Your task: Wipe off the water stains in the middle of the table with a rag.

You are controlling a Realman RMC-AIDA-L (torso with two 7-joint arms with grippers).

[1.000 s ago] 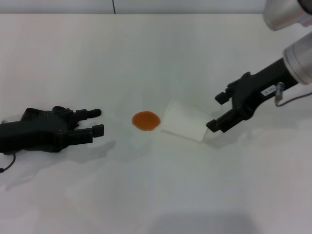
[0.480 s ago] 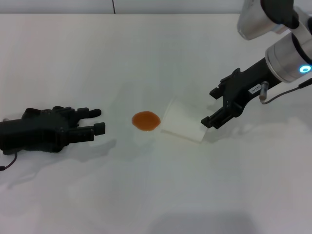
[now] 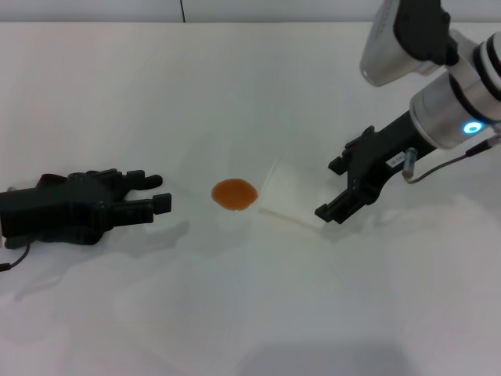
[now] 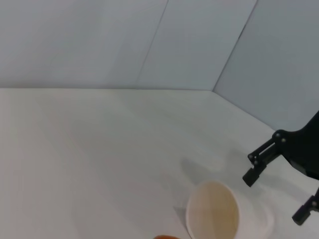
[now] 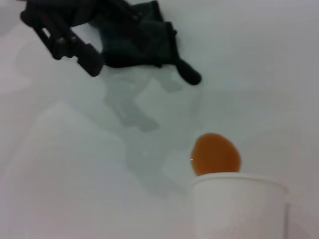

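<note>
The water stain is an oval orange-brown puddle (image 3: 234,194) in the middle of the white table (image 3: 250,86); it also shows in the right wrist view (image 5: 216,154). The black-green rag (image 3: 94,186) lies at the far left, with its thin tail (image 3: 150,180) pointing toward the puddle. My left gripper (image 3: 153,193) hovers over the table near the rag, well left of the puddle. The right wrist view shows the rag (image 5: 144,40) beside that gripper. My right gripper (image 3: 330,189) is open, its fingers on either side of the base end of a tipped cup.
A translucent whitish cup (image 3: 293,196) lies on its side just right of the puddle, mouth toward it. The cup also shows in the left wrist view (image 4: 212,216) and the right wrist view (image 5: 239,206). A grey wall lies beyond the far table edge.
My right gripper has moved left and farther out to the cup's base end. My left gripper has shifted slightly near the rag. The puddle and the cup have not moved.
</note>
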